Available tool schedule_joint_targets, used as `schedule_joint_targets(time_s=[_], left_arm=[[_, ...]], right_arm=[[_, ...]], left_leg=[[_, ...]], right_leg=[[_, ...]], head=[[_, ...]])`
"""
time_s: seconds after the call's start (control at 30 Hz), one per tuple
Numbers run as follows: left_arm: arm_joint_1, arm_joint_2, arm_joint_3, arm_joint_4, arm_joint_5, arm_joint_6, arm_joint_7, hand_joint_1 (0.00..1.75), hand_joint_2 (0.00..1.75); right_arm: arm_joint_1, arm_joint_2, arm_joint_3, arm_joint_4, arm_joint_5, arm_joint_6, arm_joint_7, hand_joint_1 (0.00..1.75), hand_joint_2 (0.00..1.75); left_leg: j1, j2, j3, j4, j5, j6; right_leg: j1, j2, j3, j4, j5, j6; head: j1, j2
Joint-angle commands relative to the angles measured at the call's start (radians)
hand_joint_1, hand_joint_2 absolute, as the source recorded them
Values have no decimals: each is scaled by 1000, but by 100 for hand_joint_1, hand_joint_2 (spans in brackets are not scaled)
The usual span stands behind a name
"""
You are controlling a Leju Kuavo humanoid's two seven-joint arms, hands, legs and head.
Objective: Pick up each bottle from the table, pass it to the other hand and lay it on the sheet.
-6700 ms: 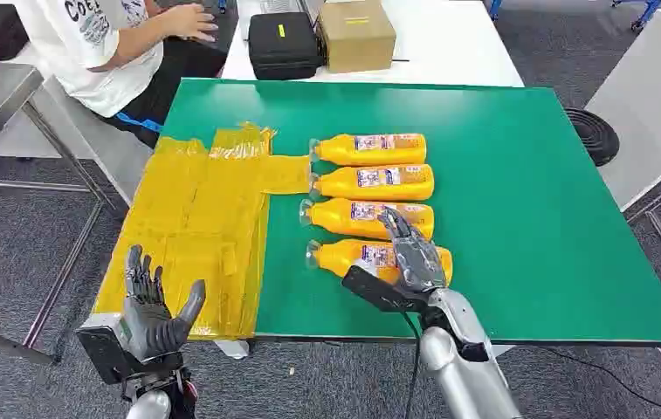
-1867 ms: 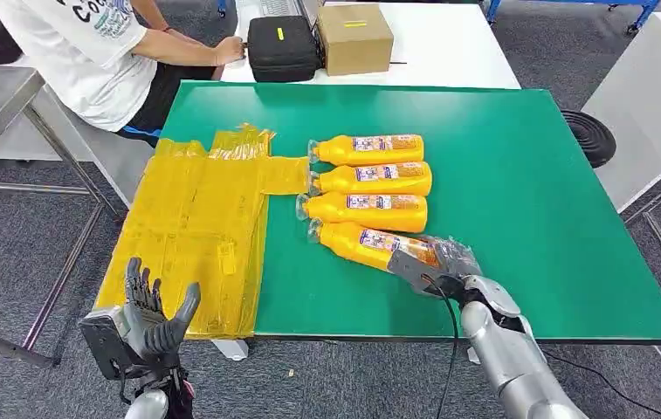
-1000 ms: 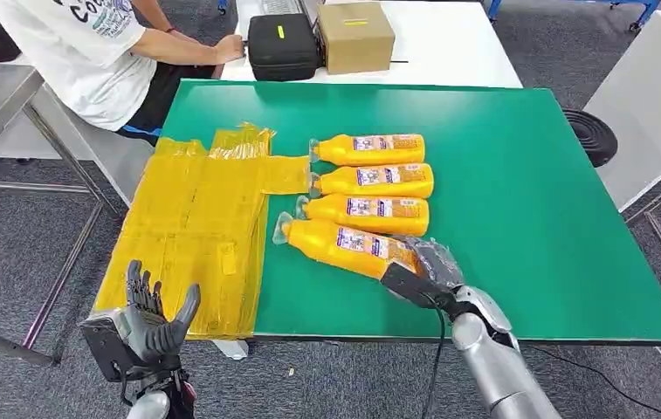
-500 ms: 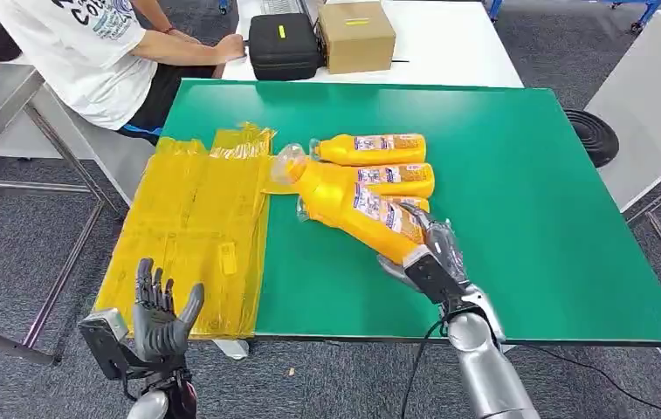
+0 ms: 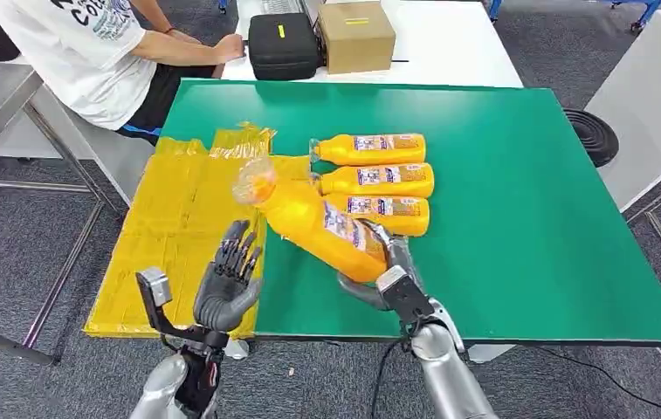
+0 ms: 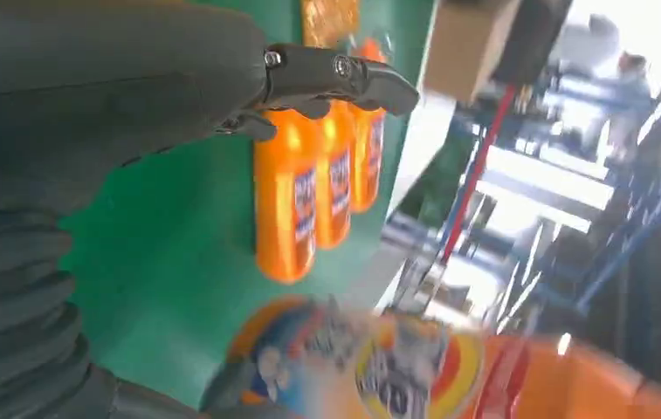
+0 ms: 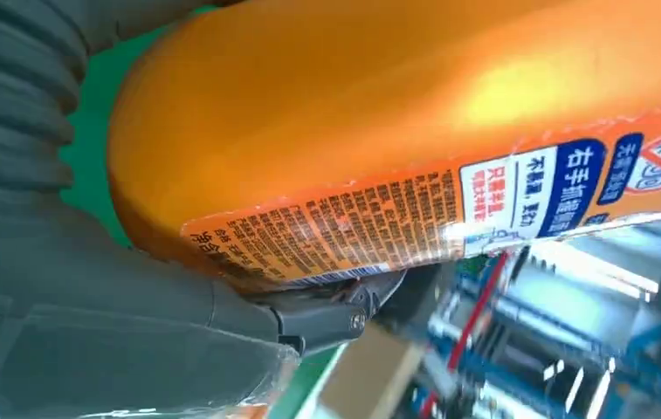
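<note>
My right hand [image 5: 386, 278] grips the base end of an orange bottle [image 5: 313, 225] and holds it tilted above the green table [image 5: 527, 218], its clear cap [image 5: 255, 182] pointing toward the yellow sheet [image 5: 178, 218]. The right wrist view has that bottle [image 7: 396, 113] pressed against the palm. My left hand [image 5: 229, 281] is raised, fingers apart and empty, just left of the bottle's body at the sheet's edge. Three more orange bottles [image 5: 377, 180] lie side by side on the table; in the left wrist view these bottles [image 6: 318, 192] lie beyond the fingers [image 6: 335, 77].
A person in a white shirt [image 5: 91, 44] sits at the far left corner. A black case [image 5: 283, 44] and a cardboard box [image 5: 355, 33] stand on the white table behind. A black round object [image 5: 590, 135] lies on the floor at right.
My right hand took hold of the nearest bottle, lifted it and swung it left toward the sheet. My left hand rose slightly and moved right, close to the bottle.
</note>
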Motion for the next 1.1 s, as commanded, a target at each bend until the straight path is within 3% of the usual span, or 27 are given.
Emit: schedule_joint_targets(time_s=[0.03,0.7,1.1], left_arm=[[-109,27,-81,102,-14,-7,12,0,175],[-125,37,-114,110,8,-47,9,0,175],[-137,21,-126,141,-89,78,4,0,175]], right_arm=[[-71,18,74,180,-18,19,-4,175,175],[-67,5,90,190,-26,29,27,175,175],[-112,32,202,250,58,42,60,175,175]], left_leg=[[1,1,4,-1,-1,-1],[1,1,4,0,-1,-1],[1,3,4,0,-2,-1]], right_leg=[[1,0,4,-1,-1,-3],[1,0,4,-1,-1,-3],[1,2,3,-1,-1,-3]], head=[[0,0],[0,0],[0,0]])
